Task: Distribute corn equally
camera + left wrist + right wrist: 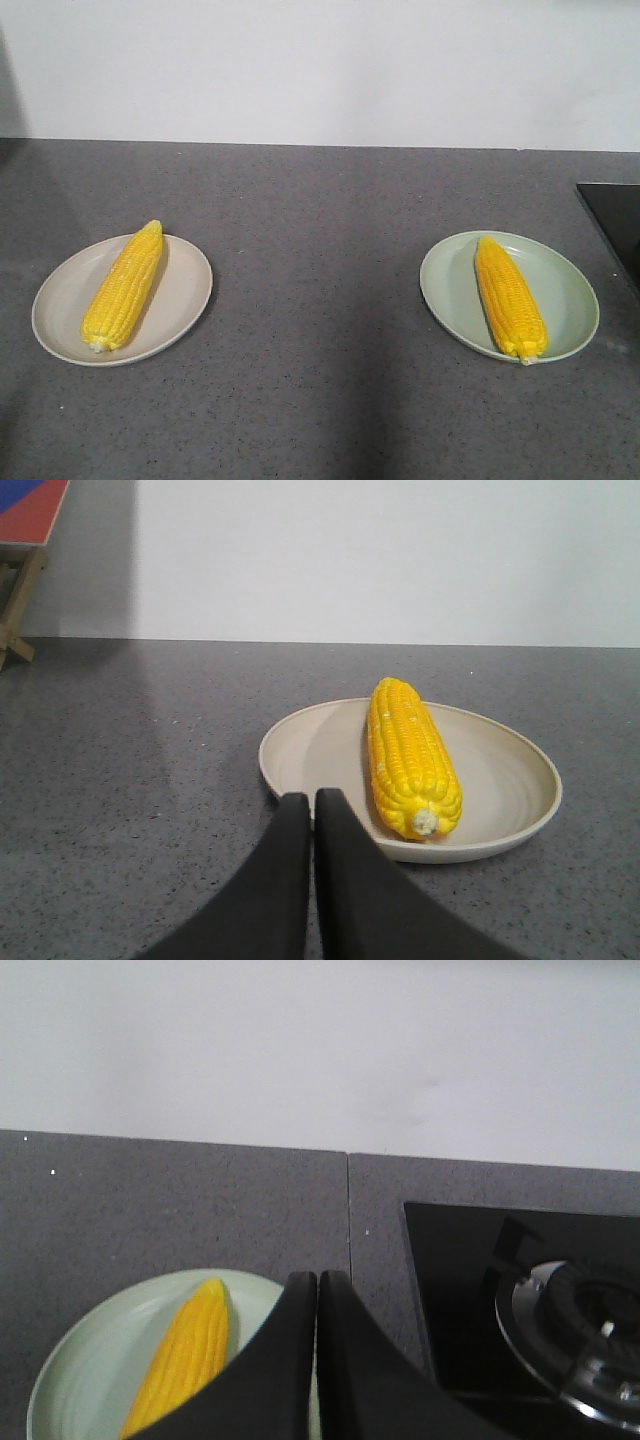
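Corn: one cob [124,287] on beige plate [60,300], one cob [509,297] on green plate [570,290] beside hob [540,1300]; split judged complete; left tool [311,810], right tool [317,1290] pressed together, empty; next: retract only

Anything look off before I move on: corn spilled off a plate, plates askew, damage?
Nothing stands out. One corn cob lies fully inside the beige plate, and one cob lies in the green plate. Both plates sit flat on the grey counter. Both grippers' jaws are shut and empty.
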`<state>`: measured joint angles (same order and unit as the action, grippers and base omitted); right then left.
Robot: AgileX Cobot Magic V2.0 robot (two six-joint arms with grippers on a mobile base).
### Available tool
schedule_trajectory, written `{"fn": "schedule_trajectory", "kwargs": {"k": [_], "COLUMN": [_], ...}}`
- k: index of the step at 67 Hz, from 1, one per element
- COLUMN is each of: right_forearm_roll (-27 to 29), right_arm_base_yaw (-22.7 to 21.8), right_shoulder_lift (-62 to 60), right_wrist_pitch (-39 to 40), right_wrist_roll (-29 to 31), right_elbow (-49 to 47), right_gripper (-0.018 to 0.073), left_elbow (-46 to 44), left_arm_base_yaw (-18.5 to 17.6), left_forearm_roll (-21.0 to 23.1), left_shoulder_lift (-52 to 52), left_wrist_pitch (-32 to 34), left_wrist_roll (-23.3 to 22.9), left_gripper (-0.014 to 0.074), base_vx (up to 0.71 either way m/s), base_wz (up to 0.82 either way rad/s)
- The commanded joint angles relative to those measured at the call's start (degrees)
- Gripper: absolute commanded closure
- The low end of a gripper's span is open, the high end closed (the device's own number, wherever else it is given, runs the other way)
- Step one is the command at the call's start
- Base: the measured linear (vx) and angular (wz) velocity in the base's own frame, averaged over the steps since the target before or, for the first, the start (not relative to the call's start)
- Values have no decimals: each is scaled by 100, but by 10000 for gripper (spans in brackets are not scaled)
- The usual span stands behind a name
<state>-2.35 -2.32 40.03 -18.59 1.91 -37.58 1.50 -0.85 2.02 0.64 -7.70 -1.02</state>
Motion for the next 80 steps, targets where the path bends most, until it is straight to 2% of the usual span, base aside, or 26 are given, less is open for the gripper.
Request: {"fn": "schedule_trajectory", "kwargs": {"k": [1,15,30,62,80], "right_forearm_roll": [53,100,86,3,-15], "right_arm_base_yaw": [-28,-28,-28,-28,-28], "right_shoulder_lift": [-503,-1662,-2666,-4115,-4109], "right_wrist_pitch": [825,1668,1815,1706,1811], "right_wrist_roll": [24,20,2,-151,-139], "right_elbow": [705,2273,3227,4012,4012], "right_gripper": [568,568,568,568,568], "left_elbow": [176,176,176,176,176], "left_arm_base_yaw": [-5,-5,-5,-5,-5], "left_forearm_roll": [60,60,60,60,60], "left_shoulder_lift": [147,147,147,147,147], "left_wrist_pitch": [410,410,410,410,410], "left_wrist_roll": [-25,-25,-25,-25,-25], "left_gripper": [602,602,602,602,602], "base_vx": [0,0,0,0,0], "base_wz": [0,0,0,0,0]}}
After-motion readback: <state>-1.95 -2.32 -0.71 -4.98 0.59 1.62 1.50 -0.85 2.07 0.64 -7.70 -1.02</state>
